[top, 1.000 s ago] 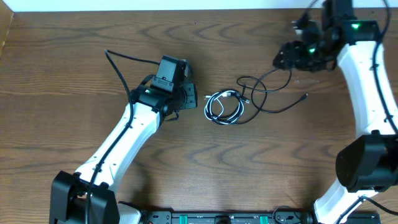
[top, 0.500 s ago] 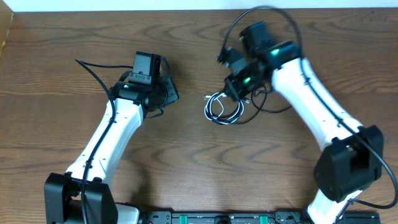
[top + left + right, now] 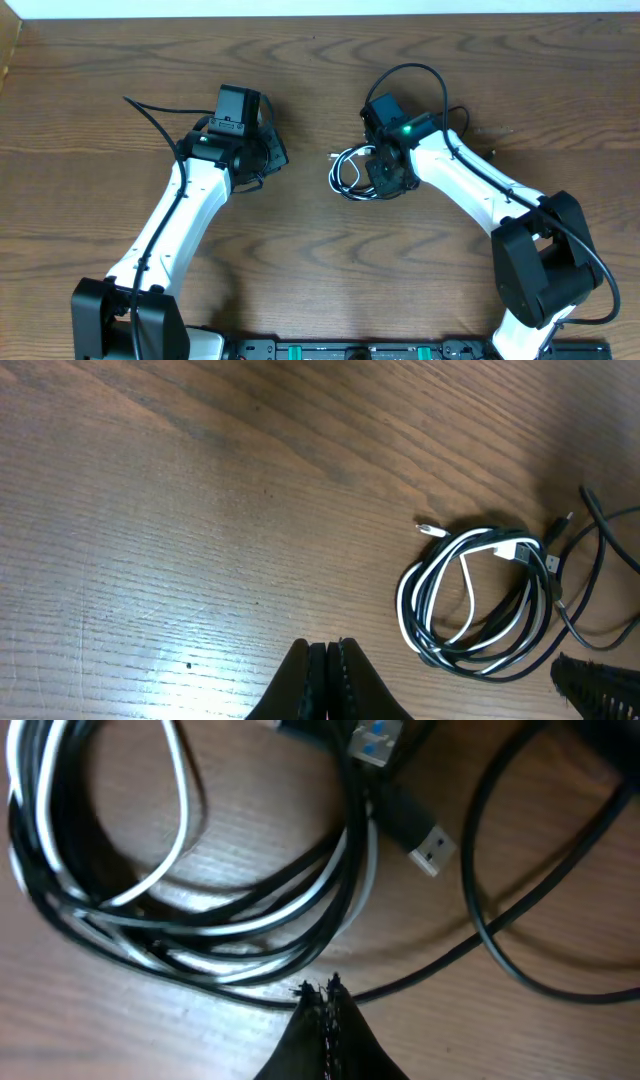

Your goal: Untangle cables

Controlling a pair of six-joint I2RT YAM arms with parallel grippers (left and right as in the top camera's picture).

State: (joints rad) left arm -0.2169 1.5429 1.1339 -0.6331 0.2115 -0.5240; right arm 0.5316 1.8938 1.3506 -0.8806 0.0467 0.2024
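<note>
Step in hand, as judged: the very start of the separation, with the right gripper (image 3: 386, 178) working at the right edge of the bundle (image 3: 350, 172) for a first hold on a strand. The cables are lying near the middle of the table (image 3: 300, 270). Several black strands and one white cable (image 3: 180, 810) are wound into a flat loop. A loose black cable (image 3: 520, 965) is trailing off to the right past a small plug (image 3: 430, 852). Nothing is looking separated yet. In the right wrist view its fingertips (image 3: 310, 1040) are pressing together, touching or just beside the outermost black strand; I cannot tell whether that strand is caught between them. The right arm (image 3: 470, 185) is reaching in from the right with its elbow bent and the wrist pitching down over the loop. The left gripper (image 3: 325, 660) is hanging well apart from the bundle on its left, raised over bare wood. Its fingers are pressing together on nothing and pointing toward the loop. The left arm (image 3: 190, 215) is stretching diagonally up from its base. Next move, as judged: confirm a hold on a single strand, or reopen and re-seat the right fingers around one. Then bring the left gripper in to pin the loop while that strand is being drawn out sideways, slowly enough that the whole bundle is not dragging along.
</note>
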